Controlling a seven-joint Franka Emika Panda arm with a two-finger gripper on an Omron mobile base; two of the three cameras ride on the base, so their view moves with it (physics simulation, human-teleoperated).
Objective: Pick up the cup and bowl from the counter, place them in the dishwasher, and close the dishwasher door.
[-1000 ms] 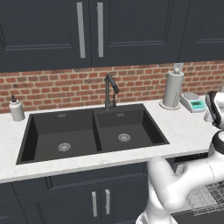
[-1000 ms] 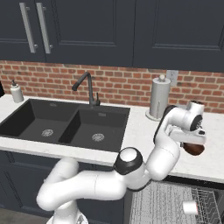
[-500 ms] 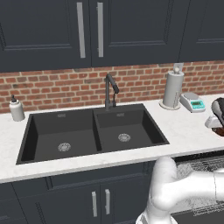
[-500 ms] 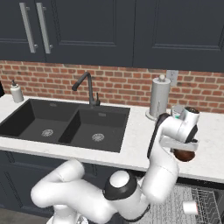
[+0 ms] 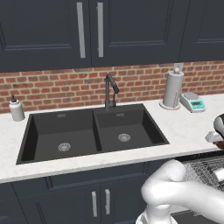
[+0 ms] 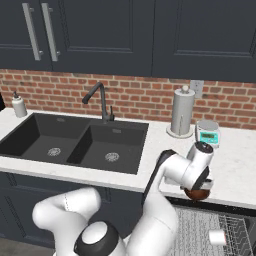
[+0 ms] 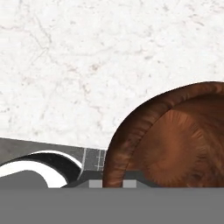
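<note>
Hand [image 6: 200, 189] clamped narrow on the rim of the small dark reddish-brown rounded bowl [image 6: 198, 193], and it's got it up off the white speckled stone bench [image 6: 235, 170], hanging right at the bench's front edge, near its right end. From the hand's own camera the bowl's rim [image 7: 131, 131] curves across the lower right, the ribbed brown inside facing us, pale stone bench beyond it. Below that front edge, the dishwasher stands open with its grey wire rack [image 6: 200, 232] showing, and the small white cup [image 6: 217, 237] is lying on its side in the rack's right half. Over on the left base view, the hand [image 5: 217, 133] sits at the picture's right edge, above the rack [image 5: 203, 168]. Behind it on the bench, toward the back edge, the white paper towel roll [image 6: 182, 113] stands upright with a small white kitchen scale [image 6: 207, 132] just beside it. Black double sink [image 6: 75, 142] to the left.
</note>
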